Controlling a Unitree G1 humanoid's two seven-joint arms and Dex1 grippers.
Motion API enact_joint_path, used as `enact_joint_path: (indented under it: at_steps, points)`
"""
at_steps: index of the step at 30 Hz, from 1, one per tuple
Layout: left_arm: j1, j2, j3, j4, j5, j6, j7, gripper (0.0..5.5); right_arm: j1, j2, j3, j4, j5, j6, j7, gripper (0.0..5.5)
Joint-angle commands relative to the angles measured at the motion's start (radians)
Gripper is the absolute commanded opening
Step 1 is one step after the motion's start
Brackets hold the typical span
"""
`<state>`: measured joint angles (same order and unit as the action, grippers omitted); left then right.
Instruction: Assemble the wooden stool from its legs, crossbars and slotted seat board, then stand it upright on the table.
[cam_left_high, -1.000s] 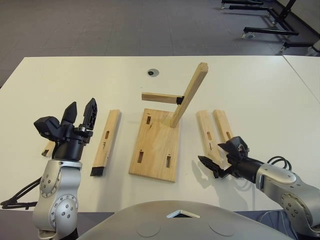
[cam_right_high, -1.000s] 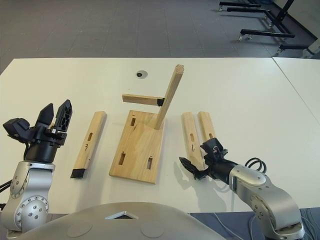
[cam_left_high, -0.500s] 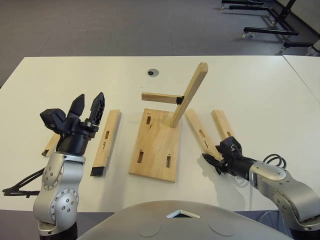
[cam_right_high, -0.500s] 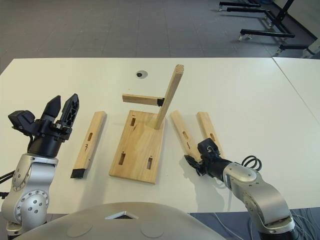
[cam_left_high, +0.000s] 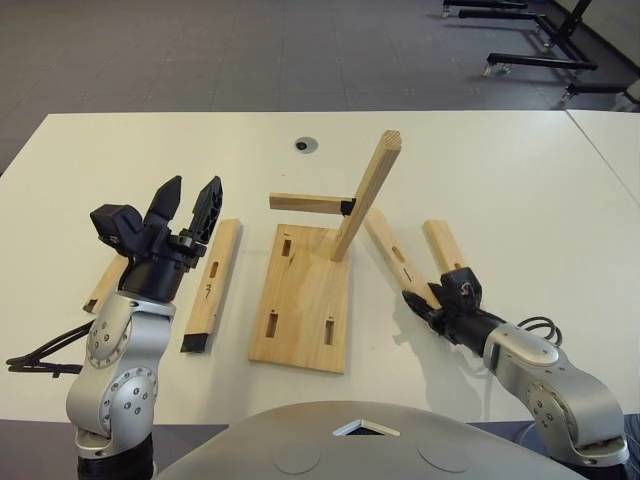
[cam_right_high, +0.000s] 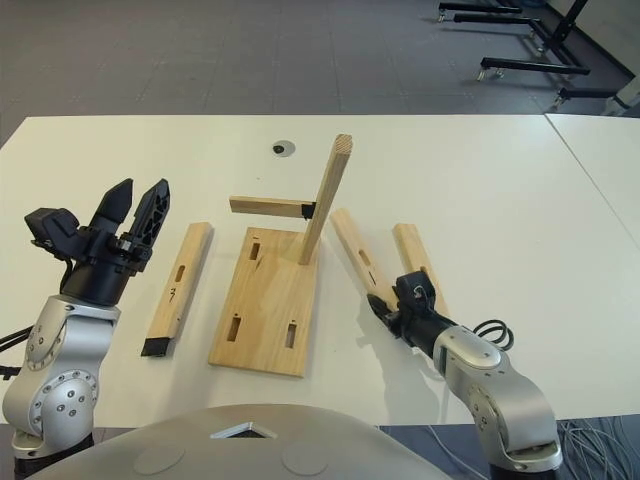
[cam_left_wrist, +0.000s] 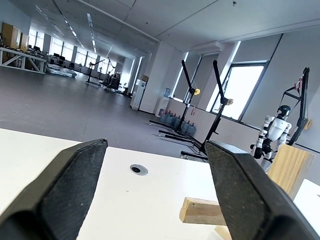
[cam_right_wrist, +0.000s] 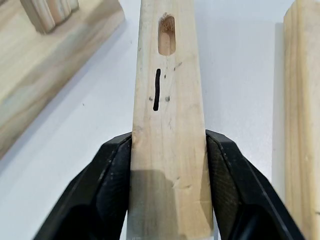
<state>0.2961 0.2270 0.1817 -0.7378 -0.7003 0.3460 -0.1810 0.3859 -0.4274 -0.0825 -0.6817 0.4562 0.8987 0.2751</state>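
Note:
The slotted seat board lies flat mid-table. One leg stands upright in it, and a crossbar sticks out of that leg to the left. My right gripper is shut on the near end of a second leg, which lies on the table with its far end a little right of the upright leg's foot. The right wrist view has this leg clamped between both fingers. A third leg lies just right of it, and a fourth left of the board. My left gripper is raised and open beside that fourth leg.
A short wooden piece lies at the far left behind my left arm. A round cable hole sits in the table beyond the board. A black cable trails off the left front edge. The back half of the table is bare.
My right gripper shut on the inner right leg and swung its far end left toward the upright leg. The board with its upright leg slid slightly left. My left gripper drifted right.

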Motion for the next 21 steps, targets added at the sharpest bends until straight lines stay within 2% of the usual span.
enact_joint_path:
  at_steps: [1,4,7,11,15,19,21]
  points:
    - [-0.054,0.030,0.024,0.034,-0.013,0.013,-0.013,3.59,-0.327,0.145,-0.102,0.116,0.123,-0.012,-0.066,2.02]
    - [-0.122,0.050,0.066,0.058,-0.074,0.009,-0.042,3.59,-0.603,0.184,-0.228,0.200,0.249,-0.072,-0.082,2.02]
    - [-0.216,0.085,0.099,0.068,-0.181,0.015,-0.093,3.59,-0.818,0.119,-0.321,0.328,0.349,-0.140,0.013,2.02]
    - [-0.339,0.168,0.106,0.081,-0.341,0.064,-0.195,3.59,-0.981,0.038,-0.377,0.381,0.512,-0.145,0.138,2.02]
    - [-0.413,0.284,0.078,0.076,-0.466,0.147,-0.352,3.59,-1.011,-0.049,-0.288,0.254,0.677,-0.068,0.294,2.02]
    - [-0.455,0.326,0.040,0.079,-0.505,0.181,-0.440,3.59,-0.909,-0.077,-0.106,0.152,0.609,-0.084,0.404,2.02]
    - [-0.492,0.314,0.009,0.079,-0.508,0.193,-0.409,3.59,-0.868,-0.082,-0.037,0.131,0.561,-0.116,0.451,2.02]
